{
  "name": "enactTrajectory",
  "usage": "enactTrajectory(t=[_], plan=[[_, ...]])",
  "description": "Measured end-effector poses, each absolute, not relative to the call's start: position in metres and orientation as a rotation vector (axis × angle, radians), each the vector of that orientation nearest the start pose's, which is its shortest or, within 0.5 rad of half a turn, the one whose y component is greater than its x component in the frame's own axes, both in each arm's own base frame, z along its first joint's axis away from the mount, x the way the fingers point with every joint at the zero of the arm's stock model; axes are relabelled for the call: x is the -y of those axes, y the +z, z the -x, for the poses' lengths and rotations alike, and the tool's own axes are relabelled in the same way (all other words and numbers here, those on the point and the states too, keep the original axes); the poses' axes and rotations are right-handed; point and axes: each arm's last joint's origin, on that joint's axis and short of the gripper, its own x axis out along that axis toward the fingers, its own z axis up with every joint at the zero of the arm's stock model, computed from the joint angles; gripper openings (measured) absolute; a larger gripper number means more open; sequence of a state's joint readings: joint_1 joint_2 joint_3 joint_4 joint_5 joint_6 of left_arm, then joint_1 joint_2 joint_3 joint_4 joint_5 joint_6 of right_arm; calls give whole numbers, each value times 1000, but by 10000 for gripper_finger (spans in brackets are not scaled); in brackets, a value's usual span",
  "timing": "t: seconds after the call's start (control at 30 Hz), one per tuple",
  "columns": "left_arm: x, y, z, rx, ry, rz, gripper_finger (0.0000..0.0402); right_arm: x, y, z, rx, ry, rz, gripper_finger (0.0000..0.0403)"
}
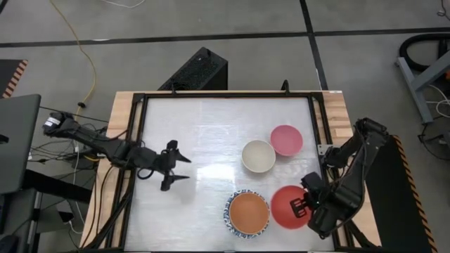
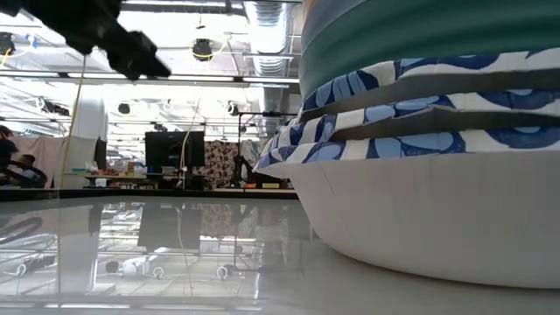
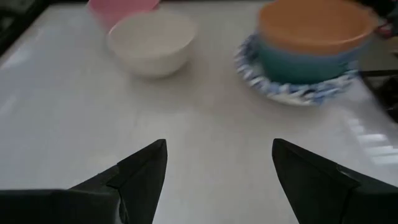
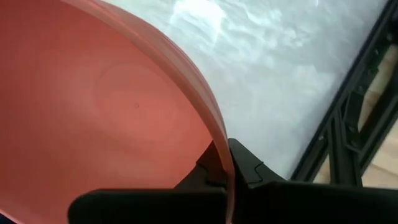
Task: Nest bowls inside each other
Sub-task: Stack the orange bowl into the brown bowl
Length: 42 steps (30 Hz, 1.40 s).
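A red bowl (image 1: 288, 206) is at the near right, with my right gripper (image 1: 304, 206) shut on its rim. To its left a stack of nested bowls (image 1: 247, 214) rests on the table, an orange bowl (image 3: 311, 25) on top and blue-patterned rims (image 2: 411, 114) below. A cream bowl (image 1: 258, 156) and a pink bowl (image 1: 286, 140) stand apart farther back. My left gripper (image 1: 181, 167) hovers open over the table's left half, its fingers pointing toward the bowls, nothing between them (image 3: 217, 146). My right gripper (image 4: 227, 165) pinches the red bowl's rim (image 4: 217, 134) on its right side, one finger inside the bowl and one finger (image 4: 249, 165) outside. The fingers come from above, pointing steeply down. The bowl hangs tilted and looks lifted off the table.
A black frame (image 1: 320, 119) borders the white table top, with wooden strips outside it. Bare table (image 1: 211, 126) lies between my left gripper and the bowls and across the far half. In the low view the stack fills the right side, close to the camera.
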<state>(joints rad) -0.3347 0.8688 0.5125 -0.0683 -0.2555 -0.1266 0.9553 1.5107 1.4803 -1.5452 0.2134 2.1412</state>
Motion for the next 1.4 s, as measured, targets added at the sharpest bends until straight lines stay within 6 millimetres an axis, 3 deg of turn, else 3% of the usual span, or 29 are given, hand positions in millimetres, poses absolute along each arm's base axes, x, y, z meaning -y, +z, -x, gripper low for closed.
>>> enactTrajectory(t=[0.4, 0.63, 0.83, 1.17, 1.4], plan=[[74, 244, -176, -312, -163, -129, 279, -178, 325, -176, -1189, -848, -765, 6], [79, 247, -174, -285, -156, -167, 279, -171, 348, -184, -1106, -789, -765, 6], [85, 249, -172, -259, -186, -160, 279, -168, 363, -187, -1011, -742, -750, 6], [92, 250, -168, -242, -196, -196, 279, -165, 366, -197, -981, -710, -792, 6], [99, 260, -166, -138, -231, -217, 279, -167, 367, -201, -965, -670, -810, 7]])
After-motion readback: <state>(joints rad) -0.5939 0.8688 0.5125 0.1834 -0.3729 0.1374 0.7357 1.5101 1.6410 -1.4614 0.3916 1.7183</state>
